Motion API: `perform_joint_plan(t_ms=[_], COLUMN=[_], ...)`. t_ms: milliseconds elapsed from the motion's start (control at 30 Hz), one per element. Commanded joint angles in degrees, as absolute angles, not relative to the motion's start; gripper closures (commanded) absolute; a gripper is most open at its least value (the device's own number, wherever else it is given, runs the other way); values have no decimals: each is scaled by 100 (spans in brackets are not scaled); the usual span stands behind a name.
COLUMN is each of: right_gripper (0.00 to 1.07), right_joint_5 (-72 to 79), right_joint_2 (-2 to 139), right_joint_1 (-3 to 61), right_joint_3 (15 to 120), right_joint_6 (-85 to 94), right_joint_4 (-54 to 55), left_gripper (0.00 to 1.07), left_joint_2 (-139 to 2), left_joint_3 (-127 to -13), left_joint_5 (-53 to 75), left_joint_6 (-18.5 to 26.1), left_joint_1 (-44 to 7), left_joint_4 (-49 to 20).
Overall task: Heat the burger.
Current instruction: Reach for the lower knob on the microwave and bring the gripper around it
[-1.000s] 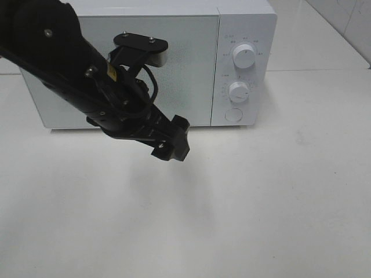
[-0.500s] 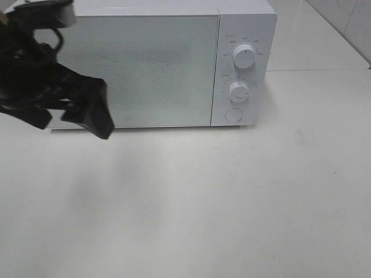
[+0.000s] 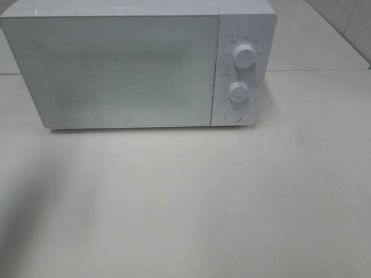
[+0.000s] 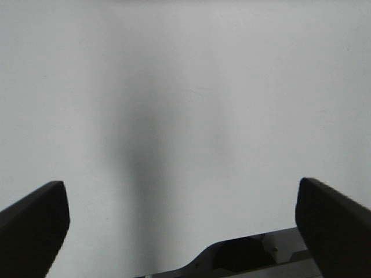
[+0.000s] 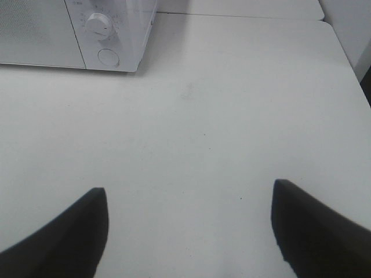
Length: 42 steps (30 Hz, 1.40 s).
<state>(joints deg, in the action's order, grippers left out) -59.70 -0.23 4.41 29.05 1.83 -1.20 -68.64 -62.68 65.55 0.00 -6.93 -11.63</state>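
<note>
Across the top of the high view stands the microwave [image 3: 127, 69], its door [image 3: 116, 72] shut, with an upper knob [image 3: 244, 56], a lower knob [image 3: 238, 91] and a button [image 3: 233, 114] stacked down its right side. No burger shows in any view. It may sit behind that frosted door, but I cannot tell. My left pincer [image 4: 181, 194] is spread wide and holds nothing, hanging over bare table [image 3: 185, 202]. My right pincer [image 5: 188, 194] is also well open and empty, with the microwave's corner at the upper left of its view. I judge the burger light, soft and loosely stacked, easy to squash or shear apart, so I would take it low on the bun's sides with a gentle squeeze, or lift it from beneath. The shut door is the one thing I see standing in the way.
</note>
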Motion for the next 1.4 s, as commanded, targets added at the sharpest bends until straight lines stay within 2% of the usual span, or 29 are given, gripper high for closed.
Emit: perform_joint_plan(t_ms=[33, 300, 433, 700, 1333, 1400], right_gripper=[32, 32, 32, 32, 32, 32], right_joint_5=[-5924, -5924, -5924, -5924, -5924, -5924], right_joint_2=[-178, -178, -178, -178, -178, -178], right_joint_1=[395, 395, 395, 395, 395, 395], right_joint_3=[2899, 2899, 2899, 2899, 2899, 2899], right_joint_6=[201, 201, 201, 201, 201, 201], right_joint_4=[-143, -143, -143, -143, -143, -143], left_gripper=[8, 8, 8, 8, 8, 8], left_joint_2=[-6371, -5609, -4973, -3862, -1874, -1753], left_joint_3=[-5741, -4624, -3936, -3289, -2939, -2939], left_joint_5=[6641, 6663, 6727, 6727, 5913, 5907], left_joint_6=[-34, 0, 183, 241, 258, 223], left_joint_1=[-390, -212, -212, -212, -218, -218], left_joint_4=[-911, -625, -636, -659, -733, -911])
